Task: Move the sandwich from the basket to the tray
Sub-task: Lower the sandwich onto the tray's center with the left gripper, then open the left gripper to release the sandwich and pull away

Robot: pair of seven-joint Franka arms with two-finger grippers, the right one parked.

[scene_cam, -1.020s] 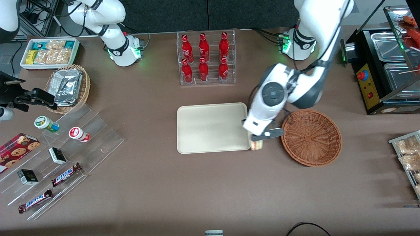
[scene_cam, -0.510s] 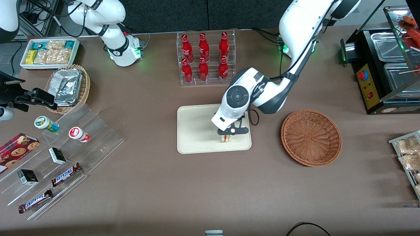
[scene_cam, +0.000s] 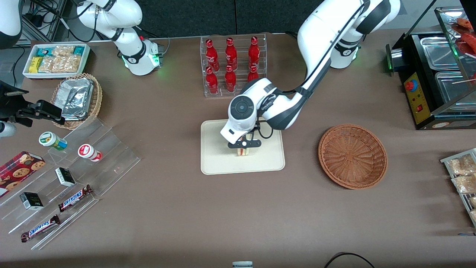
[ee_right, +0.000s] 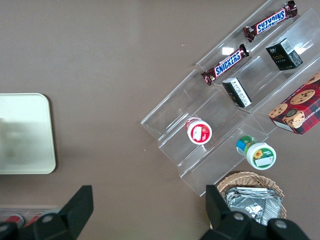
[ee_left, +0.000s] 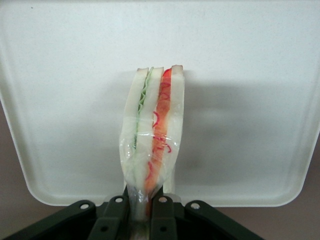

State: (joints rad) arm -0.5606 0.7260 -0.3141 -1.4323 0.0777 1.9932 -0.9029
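My gripper (scene_cam: 243, 145) hangs over the middle of the cream tray (scene_cam: 215, 163), shut on the wrapped sandwich (scene_cam: 243, 151). In the left wrist view the sandwich (ee_left: 152, 135) stands on edge between the black fingers (ee_left: 167, 217), its green and red filling layers showing, with the tray (ee_left: 250, 100) just beneath it. I cannot tell whether the sandwich touches the tray. The reddish-brown wicker basket (scene_cam: 352, 156) sits empty beside the tray, toward the working arm's end of the table.
A clear rack of red bottles (scene_cam: 232, 67) stands farther from the front camera than the tray, close to my forearm. Toward the parked arm's end are a tan basket of foil packets (scene_cam: 77, 98), a white snack box (scene_cam: 55, 59) and acrylic steps (scene_cam: 74, 178) with snacks.
My gripper carried the sandwich from the tray's edge nearest the basket to over the tray's middle. It also dropped a little lower over the tray.
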